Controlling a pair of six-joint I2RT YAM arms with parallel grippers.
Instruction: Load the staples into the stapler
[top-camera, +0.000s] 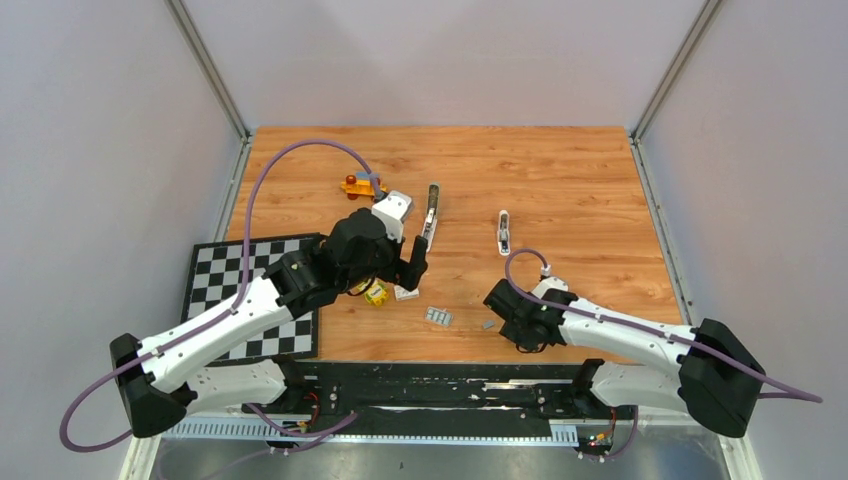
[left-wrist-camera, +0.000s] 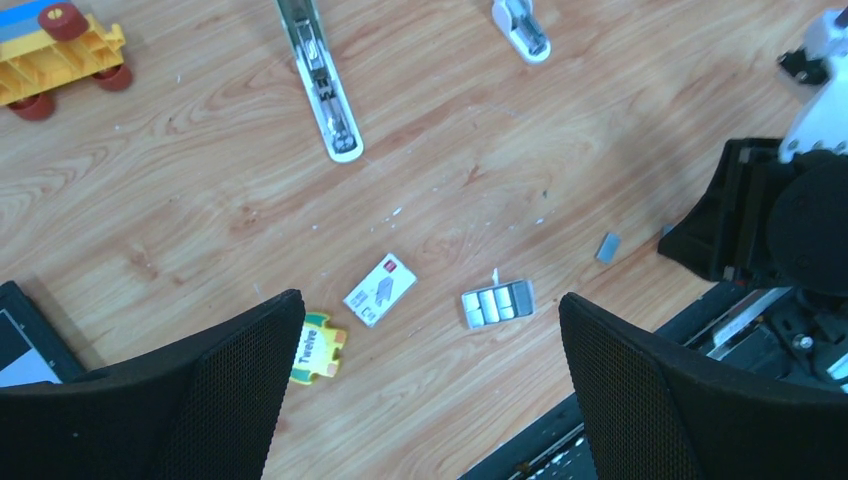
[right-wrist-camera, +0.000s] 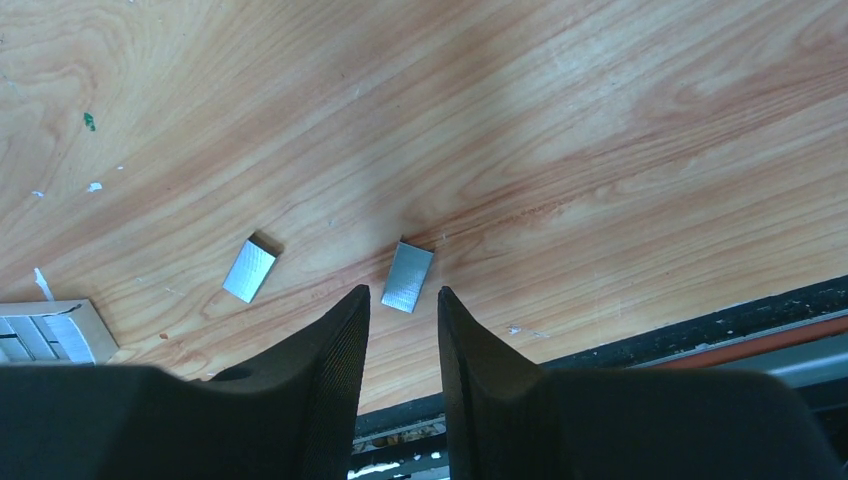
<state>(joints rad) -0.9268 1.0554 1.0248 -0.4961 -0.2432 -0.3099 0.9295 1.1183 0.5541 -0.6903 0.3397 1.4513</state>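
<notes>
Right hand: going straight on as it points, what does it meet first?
The staple strip just ahead of the right hand, with the table under it; the height above it is unclear.

Both arms are the same build: white link shells, black joint housings. That goes for my left arm (top-camera: 215, 335) and my right arm (top-camera: 630, 335). Bases are chunky black blocks with angled faces: left base (top-camera: 140, 390), right base (top-camera: 715, 378). One purple cable (top-camera: 262, 190) loops along the left side. A second purple cable (top-camera: 520, 265) curls at the right wrist, tail trailing past the base. There's a white block (top-camera: 393, 208) on my left wrist. On my left gripper (left-wrist-camera: 430, 300), fingers (left-wrist-camera: 235, 390) are black, broad, fine mesh texture. On my right gripper (right-wrist-camera: 402, 292), fingers (right-wrist-camera: 330, 380) are black, matte, tapering to narrow tips.
</notes>
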